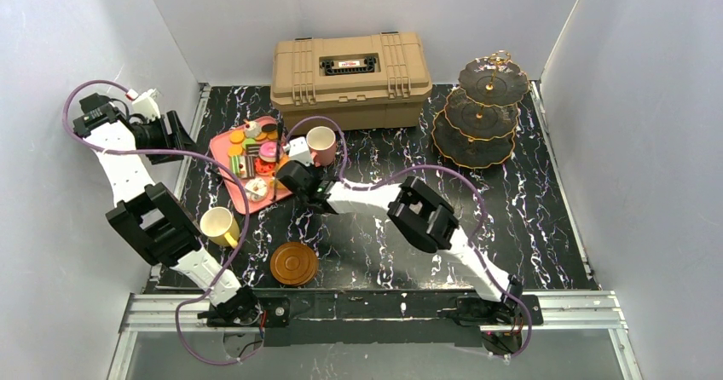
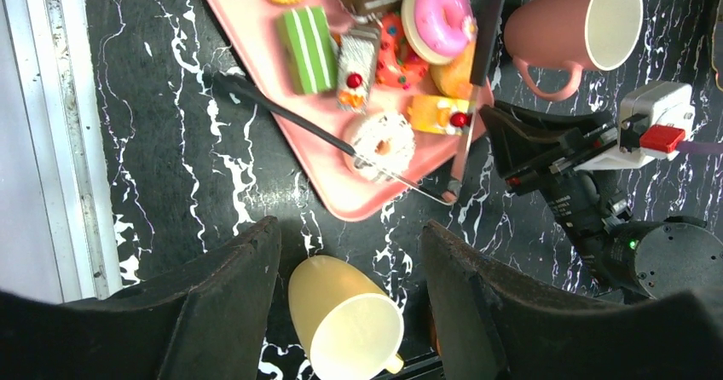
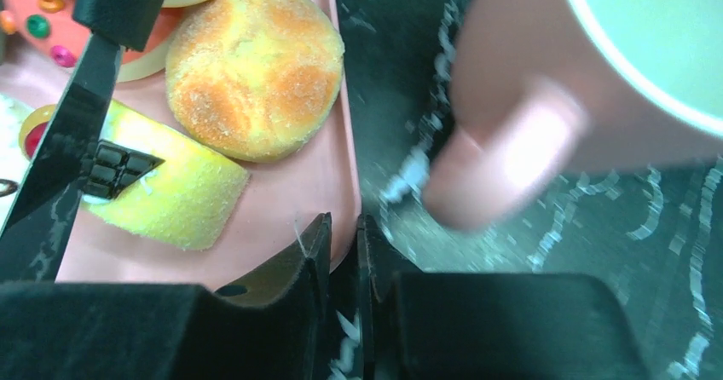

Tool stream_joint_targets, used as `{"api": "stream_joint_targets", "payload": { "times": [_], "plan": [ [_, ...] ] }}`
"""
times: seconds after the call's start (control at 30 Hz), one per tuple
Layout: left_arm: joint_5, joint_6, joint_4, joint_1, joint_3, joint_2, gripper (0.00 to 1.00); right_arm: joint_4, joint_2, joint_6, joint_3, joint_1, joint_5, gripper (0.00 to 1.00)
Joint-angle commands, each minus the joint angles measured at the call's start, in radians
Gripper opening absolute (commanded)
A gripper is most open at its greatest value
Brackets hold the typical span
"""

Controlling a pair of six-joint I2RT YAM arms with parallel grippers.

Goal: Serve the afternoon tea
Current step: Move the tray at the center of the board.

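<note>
A pink tray (image 1: 228, 146) of small pastries lies on the black marble table, with a pink cup (image 1: 321, 144) just to its right. My right gripper (image 1: 290, 169) is at the tray's right rim. In the right wrist view its jaws (image 3: 343, 231) stand almost together, one finger over the tray (image 3: 281, 201) and one outside, pinching the rim. The pink cup (image 3: 546, 82) is close by. My left gripper (image 2: 349, 252) hangs open high over the table's left edge, with the yellow cup (image 2: 345, 320) far below it. The three-tier black stand (image 1: 482, 112) is at the back right.
A tan toolbox (image 1: 351, 69) sits at the back. A round brown saucer (image 1: 293, 263) lies near the front, right of the yellow cup (image 1: 219, 226). Black tongs (image 2: 341, 141) rest across the tray's pastries. White walls close in both sides.
</note>
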Motion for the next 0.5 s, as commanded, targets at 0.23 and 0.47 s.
{"api": "stream_joint_targets", "payload": {
  "times": [0.23, 0.47],
  "plan": [
    [0.063, -0.012, -0.033, 0.005, 0.006, -0.1, 0.59, 0.011, -0.269, -0.194, -0.406, 0.003, -0.041, 0.09],
    [0.094, -0.008, -0.044, 0.005, 0.002, -0.113, 0.58, -0.001, -0.361, -0.209, -0.519, -0.017, -0.023, 0.07]
  ]
}}
